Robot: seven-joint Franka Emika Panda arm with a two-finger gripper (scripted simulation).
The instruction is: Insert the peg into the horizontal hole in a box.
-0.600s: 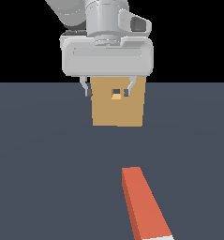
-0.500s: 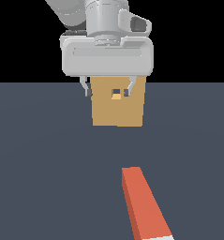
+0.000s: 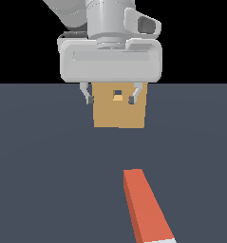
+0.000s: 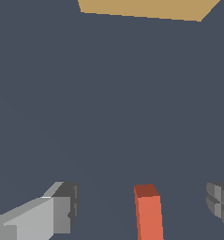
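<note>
2 views, 1 arm. Gripper (image 3: 110, 100) hangs w/ fingers spread wide, holding nothing, touching nothing; in the exterior view it overlaps the tan box (image 3: 119, 114). Peg (image 3: 146, 209) lies flat on the dark floor (image 3: 43, 166), well apart from the box. Exterior view alone shows the hole (image 3: 117, 94) and the peg's white end. Wrist view alone shows the peg's red end (image 4: 147, 208) between the 2 fingertips (image 4: 66, 206), box (image 4: 146, 8) far off.
</note>
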